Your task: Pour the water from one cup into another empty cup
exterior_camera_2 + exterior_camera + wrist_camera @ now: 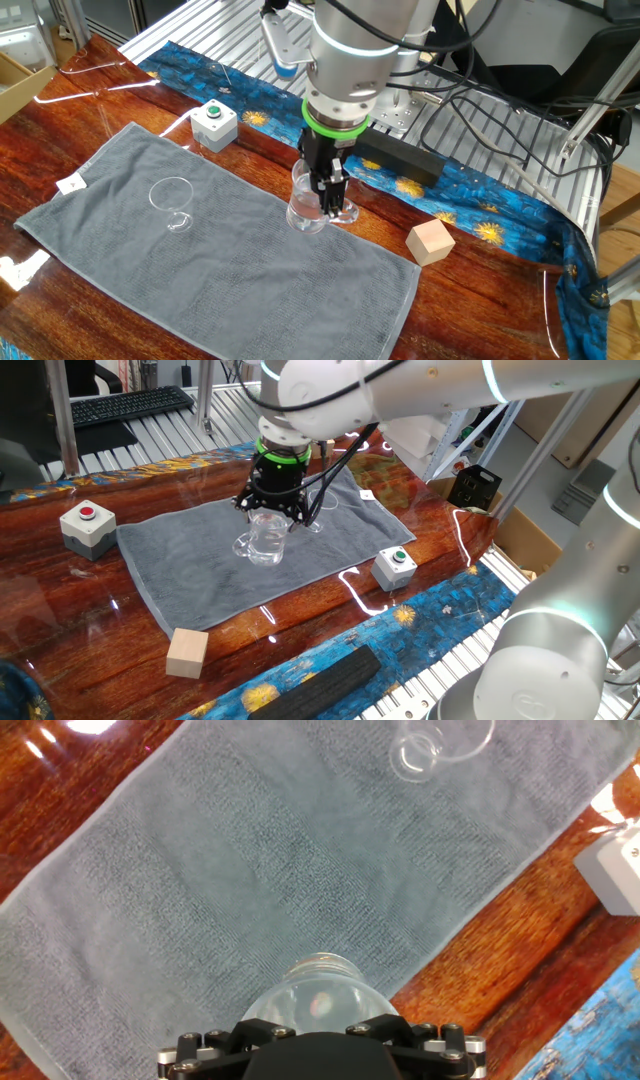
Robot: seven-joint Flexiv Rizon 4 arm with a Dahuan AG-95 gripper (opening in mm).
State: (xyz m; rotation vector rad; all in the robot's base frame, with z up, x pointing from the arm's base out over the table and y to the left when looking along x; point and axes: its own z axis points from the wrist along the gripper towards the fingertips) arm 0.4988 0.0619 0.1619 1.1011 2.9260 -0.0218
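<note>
Pincer (330, 200) of the white arm hangs straight down over the wide clear glass mug with a curved side handle (312, 207), black fingers (336, 190) reaching to the mug's rim on the handle side and, from the other fixed view, apparently pinching the rim wall, though glare and the clear glass make the exact grip hard to make out. Mug is held upright in the air above the grey cloth towel (220, 270), close to the towel's edge nearest the blue patterned strip (470, 215). Water cannot be made out through the glass in any view. Small clear handleless glass with a thin round rim (172, 200) stands upright on the same towel, well apart from the mug, toward the towel's tagged end. In the hand view the mug (320, 1005) sits right under the black pincer body, and the small glass (440, 742) is at the top edge. Off the towel on the glossy red-brown wooden tabletop (60, 620): grey box with a green button (395, 567), grey box with a red button (88, 525), pale wooden block (187, 652); on the blue patterned strip: long black bar (325, 682).
</note>
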